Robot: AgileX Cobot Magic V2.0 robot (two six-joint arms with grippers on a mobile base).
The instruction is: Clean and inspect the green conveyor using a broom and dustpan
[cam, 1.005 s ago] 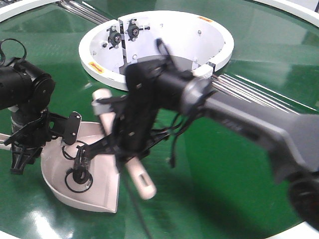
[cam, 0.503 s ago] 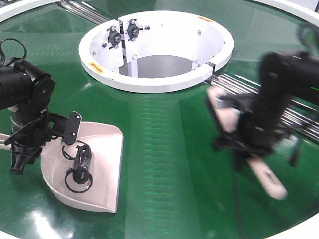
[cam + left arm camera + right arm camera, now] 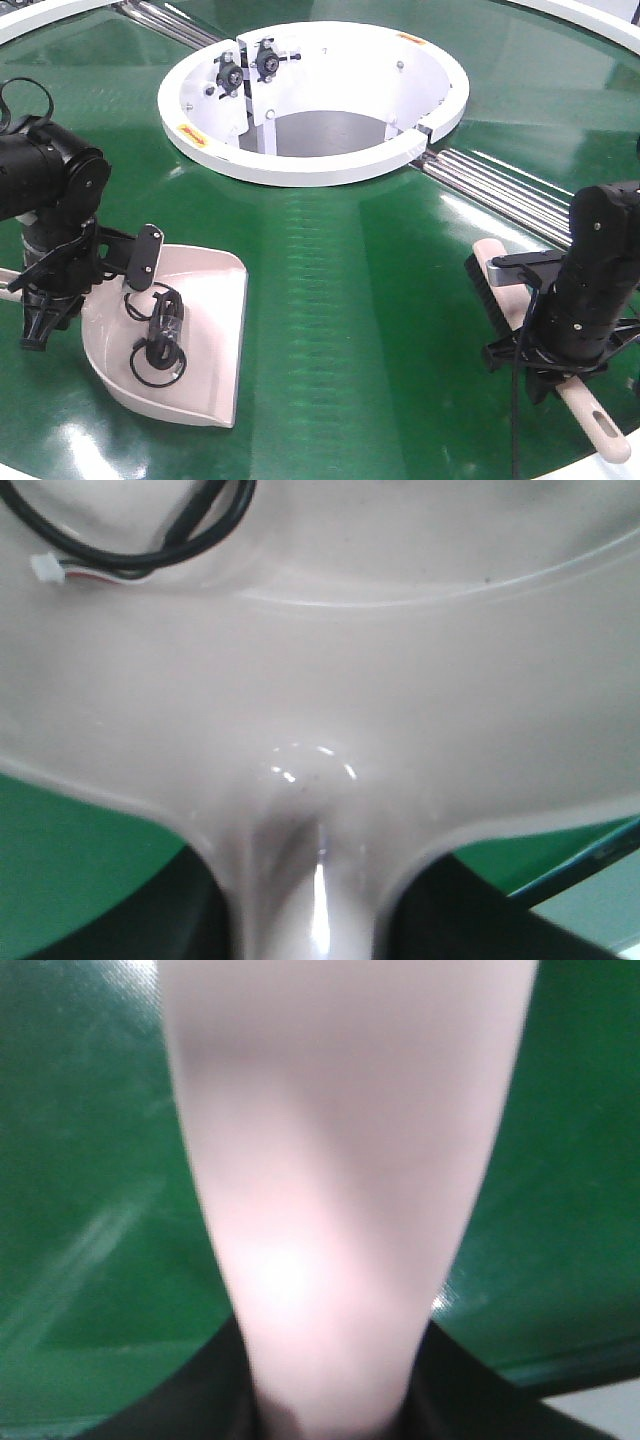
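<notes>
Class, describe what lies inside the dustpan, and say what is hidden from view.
A coiled black cable lies inside the dustpan. The pan floor under the coil is covered, and the left gripper hides most of the handle.

We find a wide bare lane of the green conveyor tabletop (image 3: 350,300) down the frame's middle, between the dustpan (image 3: 215,300) at lower left and the broom (image 3: 505,283) at lower right. The white ring wall (image 3: 310,168) blocks the upper centre; metal rollers (image 3: 500,195) cross at right, perhaps slightly raised.
</notes>
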